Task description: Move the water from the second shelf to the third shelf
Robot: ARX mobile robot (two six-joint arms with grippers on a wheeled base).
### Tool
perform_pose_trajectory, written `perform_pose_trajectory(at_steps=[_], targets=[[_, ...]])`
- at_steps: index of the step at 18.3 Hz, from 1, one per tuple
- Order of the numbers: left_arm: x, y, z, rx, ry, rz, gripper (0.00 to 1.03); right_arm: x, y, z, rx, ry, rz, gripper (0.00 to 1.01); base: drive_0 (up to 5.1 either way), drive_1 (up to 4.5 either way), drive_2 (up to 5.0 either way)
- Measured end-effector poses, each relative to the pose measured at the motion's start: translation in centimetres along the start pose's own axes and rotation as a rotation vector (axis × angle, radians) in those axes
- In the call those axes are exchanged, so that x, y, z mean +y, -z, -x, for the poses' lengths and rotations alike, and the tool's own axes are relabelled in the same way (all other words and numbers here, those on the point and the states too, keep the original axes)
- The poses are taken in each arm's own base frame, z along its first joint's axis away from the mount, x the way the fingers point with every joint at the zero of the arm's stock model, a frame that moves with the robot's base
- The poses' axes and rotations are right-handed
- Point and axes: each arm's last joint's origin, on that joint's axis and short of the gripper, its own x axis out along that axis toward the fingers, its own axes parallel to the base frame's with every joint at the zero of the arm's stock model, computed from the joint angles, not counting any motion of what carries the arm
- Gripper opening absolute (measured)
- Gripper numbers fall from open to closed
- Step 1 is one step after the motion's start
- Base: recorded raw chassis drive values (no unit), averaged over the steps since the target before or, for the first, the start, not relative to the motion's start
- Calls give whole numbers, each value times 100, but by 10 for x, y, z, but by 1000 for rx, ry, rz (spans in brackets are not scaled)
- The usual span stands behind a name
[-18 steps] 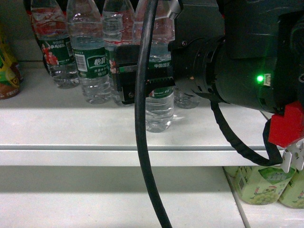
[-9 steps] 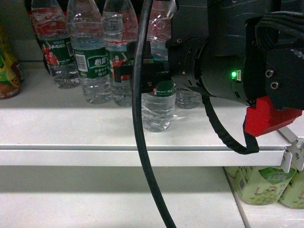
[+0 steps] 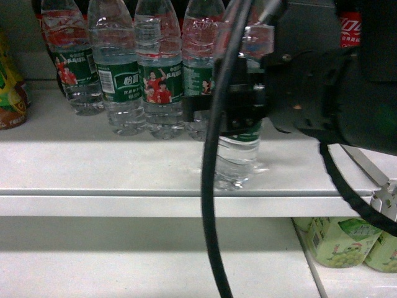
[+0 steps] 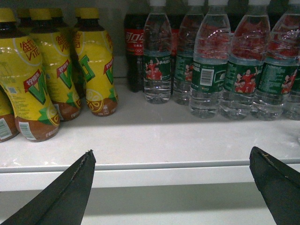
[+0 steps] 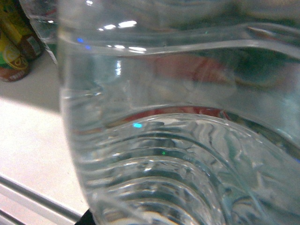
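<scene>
2 black fingertips of the left gripper point(image 4: 171, 187) stand wide apart at the bottom corners of the left wrist view, holding nothing, below the front lip of the white metal shelf point(image 4: 140, 140). On that shelf, at the far left, stand the yellow-wrapped bottles of dark tea with yellow caps point(image 4: 35, 79); dark cola bottles with red labels stand to the right of them at the back, behind the water bottles. To the right of the yellow-wrapped bottles runs the row of clear ribbed water bottles with green labels point(image 3: 139, 74).

Further right in the head view, 1 clear ribbed plastic bottle of water with a green wrap label point(image 3: 237, 158) stands forward of the row, close to the shelf's front edge, its base on the shelf surface. The right gripper point(image 3: 226, 112) is clamped around its labelled middle, though a thick black cable point(image 3: 211, 205) hangs across the grip and blurs the contact somewhat. The right wrist view is filled by the bottle's ribbed wall. Below right, pale green labelled bottles point(image 3: 338, 242) sit on the lower shelf.
</scene>
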Motion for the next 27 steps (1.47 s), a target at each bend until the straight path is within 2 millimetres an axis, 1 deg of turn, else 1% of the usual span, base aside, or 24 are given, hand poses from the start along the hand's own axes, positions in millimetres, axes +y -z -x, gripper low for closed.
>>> perform_pose_trajectory(at_steps=[6,12,18,20,21,23,24,25,27], targets=[[0,0,0,0,0,0,98,-47,8,65,-3,98,96,41,0,0,0],[0,0,0,0,0,0,98,-83,11,130,-75,162,69,41,0,0,0],[0,0,0,0,0,0,98,-93,11,149,-102,188,54,41,0,0,0],[0,0,0,0,0,0,98,-97,10,161,-120,204,48,41,0,0,0],[0,0,0,0,0,0,98,-101,10,174,-138,222,40,41,0,0,0],[0,0,0,0,0,0,98,-104,12,192,-160,236,32,41,0,0,0],[0,0,0,0,0,0,98,-104,11,220,-213,238,17,41,0,0,0],[0,0,0,0,0,0,98,-100,8,242,-265,224,17,41,0,0,0],[0,0,0,0,0,0,98,-92,11,245,-266,152,3,41,0,0,0]])
